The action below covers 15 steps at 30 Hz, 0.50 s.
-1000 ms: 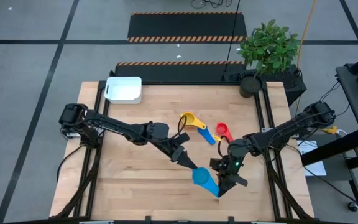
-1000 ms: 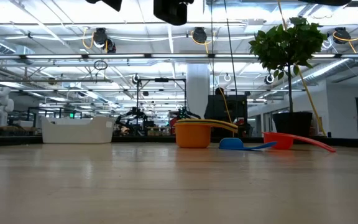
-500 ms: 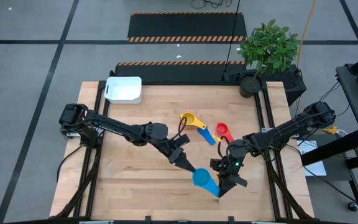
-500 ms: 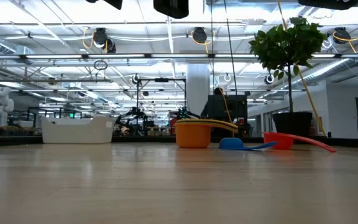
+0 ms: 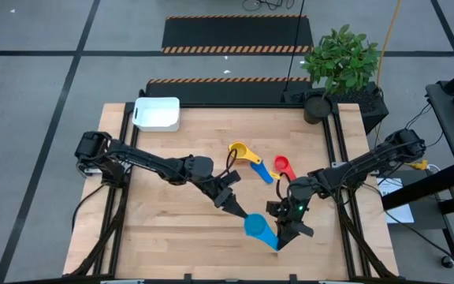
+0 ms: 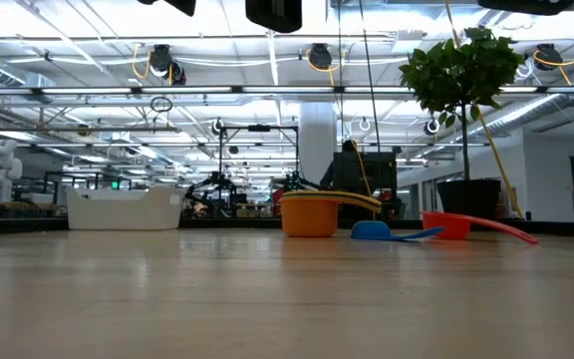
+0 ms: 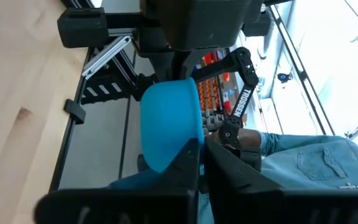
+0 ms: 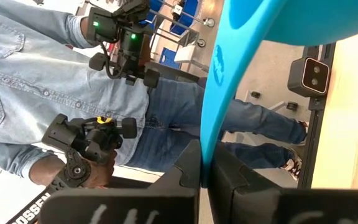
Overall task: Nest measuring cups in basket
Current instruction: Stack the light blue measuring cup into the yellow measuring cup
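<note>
A light blue measuring cup point(image 5: 255, 226) hangs above the table's near middle, between my two grippers. My left gripper point(image 5: 241, 211) is shut on its bowl point(image 7: 169, 127), and my right gripper point(image 5: 280, 239) is shut on its handle point(image 8: 229, 81). A yellow cup nested in an orange one point(image 5: 243, 152), a dark blue cup point(image 5: 263, 173) and a red cup point(image 5: 283, 166) rest on the table farther back. The white basket point(image 5: 157, 113) stands at the far left. The low view shows the basket point(image 6: 123, 209) and the resting cups, but not the held cup. My left gripper pinches the bowl's rim point(image 7: 194, 148) on the side away from the handle; whether one finger is inside the bowl does not show. Its fingers reach in level from the table's far left. The cup is clear of the table. My right gripper pinches the flat handle near its free end point(image 8: 207, 146) between its two fingers. They reach in about level from the table's right side and lie across the handle, which runs on past them to the bowl. The cup is lifted clear.
A potted plant point(image 5: 339, 63) stands at the table's far right corner. Bare wood lies to the left of the grippers and toward the basket. A person in jeans holding control handles point(image 8: 92, 149) shows beyond the table in the wrist views.
My left gripper has shut on the light blue cup's bowl without moving from its place. My right gripper and the cup have kept still.
</note>
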Motion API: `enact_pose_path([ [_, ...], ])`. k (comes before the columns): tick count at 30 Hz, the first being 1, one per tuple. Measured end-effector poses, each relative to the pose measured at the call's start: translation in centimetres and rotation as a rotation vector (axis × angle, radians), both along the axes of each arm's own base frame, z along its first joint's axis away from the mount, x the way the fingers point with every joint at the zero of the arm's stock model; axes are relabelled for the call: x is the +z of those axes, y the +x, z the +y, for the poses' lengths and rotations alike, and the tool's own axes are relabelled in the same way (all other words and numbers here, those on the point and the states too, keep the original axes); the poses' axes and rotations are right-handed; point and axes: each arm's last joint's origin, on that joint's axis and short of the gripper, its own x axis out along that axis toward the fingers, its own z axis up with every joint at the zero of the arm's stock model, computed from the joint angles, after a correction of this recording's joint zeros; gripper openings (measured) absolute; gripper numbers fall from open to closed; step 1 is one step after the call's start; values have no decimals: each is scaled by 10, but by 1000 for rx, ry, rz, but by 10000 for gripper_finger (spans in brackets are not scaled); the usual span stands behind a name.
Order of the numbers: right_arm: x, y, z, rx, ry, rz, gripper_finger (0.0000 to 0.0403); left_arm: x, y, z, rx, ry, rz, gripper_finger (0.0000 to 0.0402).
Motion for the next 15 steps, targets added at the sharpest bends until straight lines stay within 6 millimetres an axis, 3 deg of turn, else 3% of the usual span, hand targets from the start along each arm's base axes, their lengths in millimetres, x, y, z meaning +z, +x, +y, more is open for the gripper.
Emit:
enact_pose_path([
  [8, 0, 0, 0, -18, 22, 48, 5, -2, 0, 0, -2, 23, 10, 6],
  [15, 2, 2, -2, -128, 39, 89, 54, -4, 1, 11, -33, 17, 30, 4],
])
